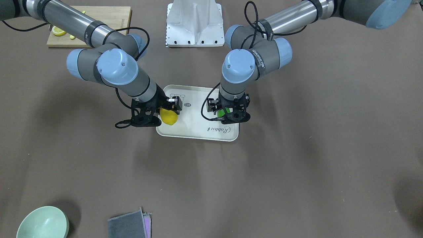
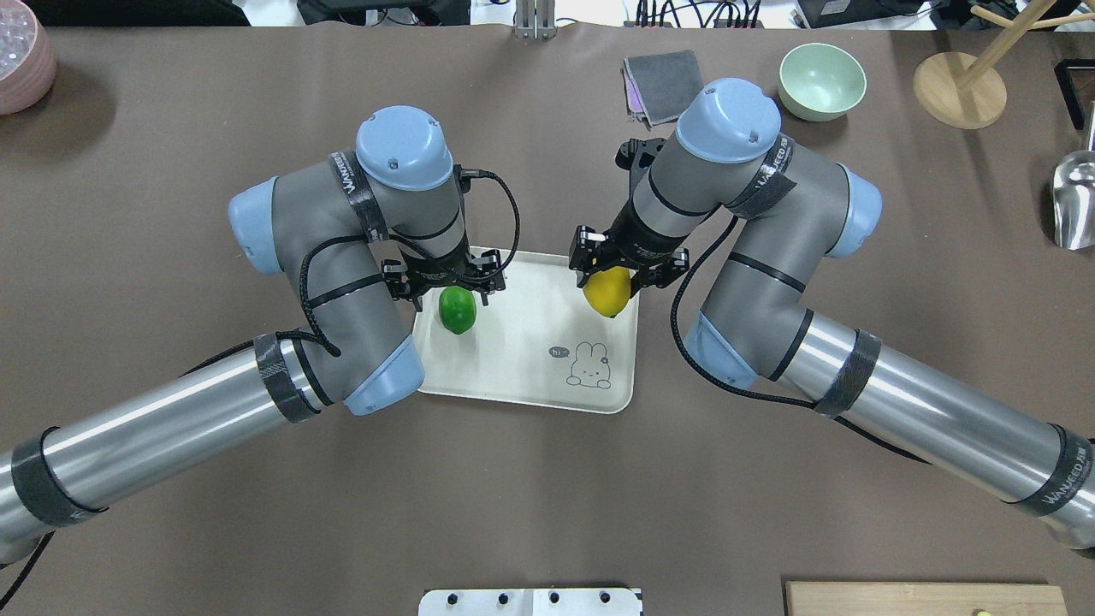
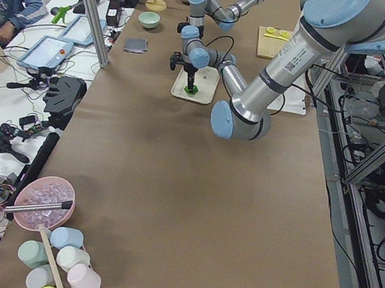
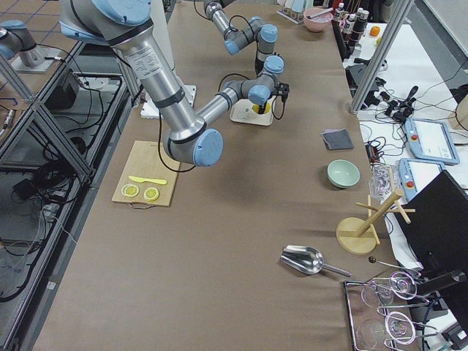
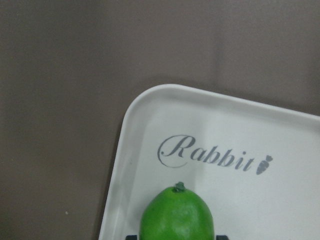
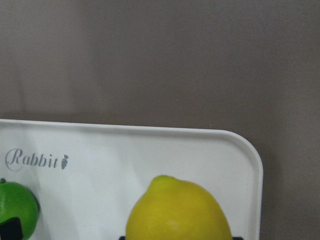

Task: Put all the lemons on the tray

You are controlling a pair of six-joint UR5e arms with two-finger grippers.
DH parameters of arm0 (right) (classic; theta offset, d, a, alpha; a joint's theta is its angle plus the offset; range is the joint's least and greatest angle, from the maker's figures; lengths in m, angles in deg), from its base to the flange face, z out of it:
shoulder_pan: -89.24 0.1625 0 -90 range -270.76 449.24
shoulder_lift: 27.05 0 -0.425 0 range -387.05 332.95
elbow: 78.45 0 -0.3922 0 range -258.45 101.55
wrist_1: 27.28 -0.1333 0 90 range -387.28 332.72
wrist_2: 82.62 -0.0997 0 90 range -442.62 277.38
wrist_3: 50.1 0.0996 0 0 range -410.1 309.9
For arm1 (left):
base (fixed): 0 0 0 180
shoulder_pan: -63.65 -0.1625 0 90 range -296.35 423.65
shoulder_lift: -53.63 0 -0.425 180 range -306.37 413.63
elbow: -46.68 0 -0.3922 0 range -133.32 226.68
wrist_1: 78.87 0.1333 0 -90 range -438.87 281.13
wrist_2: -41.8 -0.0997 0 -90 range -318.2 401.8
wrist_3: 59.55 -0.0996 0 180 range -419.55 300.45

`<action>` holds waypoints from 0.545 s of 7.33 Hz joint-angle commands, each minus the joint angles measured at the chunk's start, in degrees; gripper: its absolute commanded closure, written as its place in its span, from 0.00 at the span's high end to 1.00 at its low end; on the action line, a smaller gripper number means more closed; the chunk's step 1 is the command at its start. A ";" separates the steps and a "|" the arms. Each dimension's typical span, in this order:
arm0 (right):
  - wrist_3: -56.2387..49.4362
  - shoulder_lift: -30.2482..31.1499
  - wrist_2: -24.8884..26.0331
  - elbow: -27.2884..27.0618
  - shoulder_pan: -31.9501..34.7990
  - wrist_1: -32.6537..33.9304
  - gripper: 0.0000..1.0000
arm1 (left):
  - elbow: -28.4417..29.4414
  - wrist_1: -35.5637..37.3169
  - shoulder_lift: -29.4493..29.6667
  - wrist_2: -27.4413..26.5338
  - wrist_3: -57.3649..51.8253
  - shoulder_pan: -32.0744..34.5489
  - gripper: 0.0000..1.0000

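Observation:
The cream tray (image 2: 522, 364) with the rabbit drawing lies at the table's middle. My left gripper (image 2: 452, 293) is letting go of the glossy green lemon (image 2: 458, 310) over the tray's far left part, near the "Rabbit" lettering (image 5: 210, 155). My right gripper (image 2: 612, 275) is shut on the bright yellow lemon (image 2: 606, 293) over the tray's far right edge. In the front-facing view the yellow lemon (image 1: 168, 116) hangs across the tray's rim and the green lemon (image 1: 220, 112) is mostly hidden by the left gripper. The wrist views show each lemon (image 5: 177, 215) (image 6: 177, 210) between the fingers.
A wooden cutting board (image 1: 109, 16) with lemon slices lies near the robot's right side. A pale green bowl (image 2: 821, 81), a folded grey cloth (image 2: 663, 81), a wooden stand (image 2: 958, 90) and a metal scoop (image 2: 1076, 201) are at the far right. A pink bowl (image 2: 21, 64) is far left.

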 commanded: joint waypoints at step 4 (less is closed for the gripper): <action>2.27 -0.78 0.00 -0.35 -0.65 -0.10 1.00 | -7.56 3.77 -10.90 12.46 -14.26 16.41 0.98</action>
